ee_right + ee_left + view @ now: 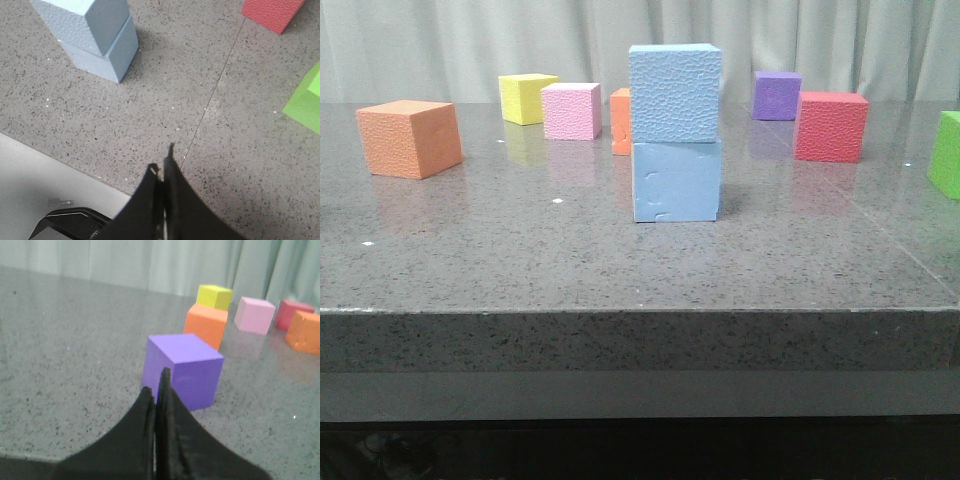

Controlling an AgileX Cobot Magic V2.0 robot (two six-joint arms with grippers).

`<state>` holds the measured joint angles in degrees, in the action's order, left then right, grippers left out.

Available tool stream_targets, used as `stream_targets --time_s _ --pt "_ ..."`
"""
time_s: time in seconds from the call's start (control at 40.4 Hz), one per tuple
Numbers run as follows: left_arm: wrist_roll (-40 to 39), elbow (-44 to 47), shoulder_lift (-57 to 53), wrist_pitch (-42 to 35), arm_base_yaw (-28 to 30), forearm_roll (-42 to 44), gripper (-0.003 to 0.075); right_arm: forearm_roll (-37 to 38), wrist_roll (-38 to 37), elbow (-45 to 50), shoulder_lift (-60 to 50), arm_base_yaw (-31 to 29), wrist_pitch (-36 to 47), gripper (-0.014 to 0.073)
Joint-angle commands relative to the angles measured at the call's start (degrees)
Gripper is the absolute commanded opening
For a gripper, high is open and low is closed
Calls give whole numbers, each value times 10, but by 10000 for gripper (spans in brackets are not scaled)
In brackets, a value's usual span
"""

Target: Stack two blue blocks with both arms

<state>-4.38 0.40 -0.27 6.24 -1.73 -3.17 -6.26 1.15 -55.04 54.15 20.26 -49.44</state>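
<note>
The two blue blocks stand stacked near the table's middle: the pebbled upper block (675, 93) rests on the smooth lower block (677, 181), turned slightly against it. The stack also shows in the right wrist view, upper block (85, 20) on lower block (107, 55). Neither arm shows in the front view. My right gripper (162, 162) is shut and empty, over the table's front edge, well apart from the stack. My left gripper (156, 382) is shut and empty, just in front of a purple cube (182, 371).
In the front view, orange (410, 138), yellow (526, 98), pink (571, 110), purple (777, 95), red (831, 126) and green (946, 153) cubes stand around the stack. A second orange cube (620, 121) is partly hidden behind it. The table's front edge (640, 312) is near.
</note>
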Motion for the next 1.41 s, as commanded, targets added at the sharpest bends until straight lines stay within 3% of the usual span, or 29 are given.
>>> stream_targets --time_s 0.0,1.213,1.387 --pt "-1 20 -14 -62 1 -5 -18 -2 4 -13 -5 -2 34 -69" --pt "1 20 -14 -62 -21 26 -18 -3 4 -9 -8 -1 35 -69" --pt "1 20 -14 -62 -21 26 -18 6 8 55 -79 -66 84 -69"
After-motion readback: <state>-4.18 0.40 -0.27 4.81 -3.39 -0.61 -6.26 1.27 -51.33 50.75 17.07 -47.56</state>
